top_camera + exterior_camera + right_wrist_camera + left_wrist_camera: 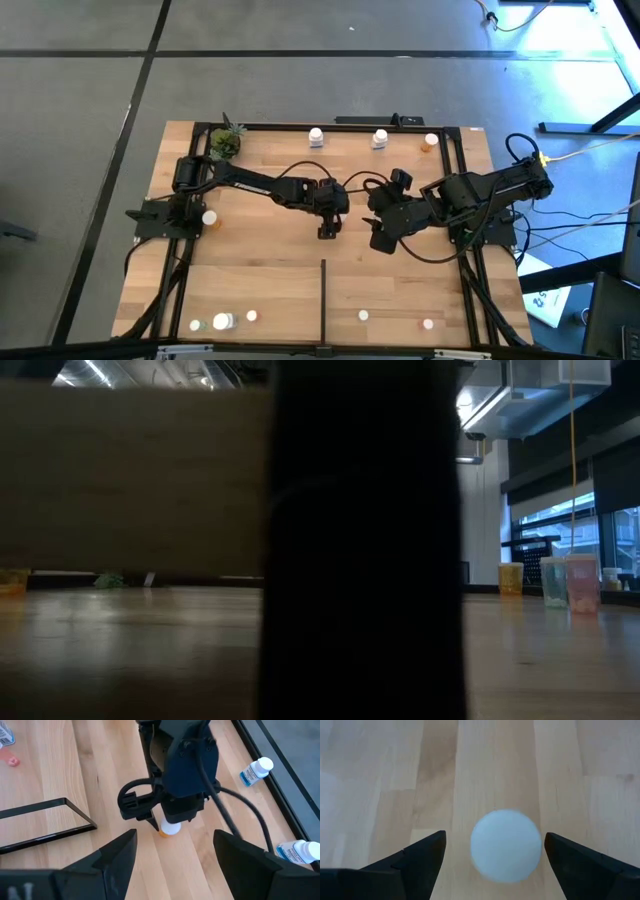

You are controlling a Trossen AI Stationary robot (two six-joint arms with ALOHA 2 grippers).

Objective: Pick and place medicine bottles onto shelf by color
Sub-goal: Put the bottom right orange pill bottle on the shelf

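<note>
Left pincer [328,230] at mid-shelf [260,260], pointing down, fingers [420,857] spread wide, released. A white cap [506,845] sits between them, touching neither. From the right wrist view this is an orange bottle [169,828], standing upright on the planks directly beneath the left pincer.

Right pincer [384,240] just beside it, also near mid-shelf, fingers [117,852] apart, holding nothing.

Two white bottles [316,137] [380,139] lie along the far bar; another orange one [430,142] near the far right corner. One more [209,217] by the left arm base. Several small bottles [222,321] at the near edge, on both sides of the divider [323,295]. Plant [226,142] at far left corner.

Low view: blocked by a dark upright shape.
</note>
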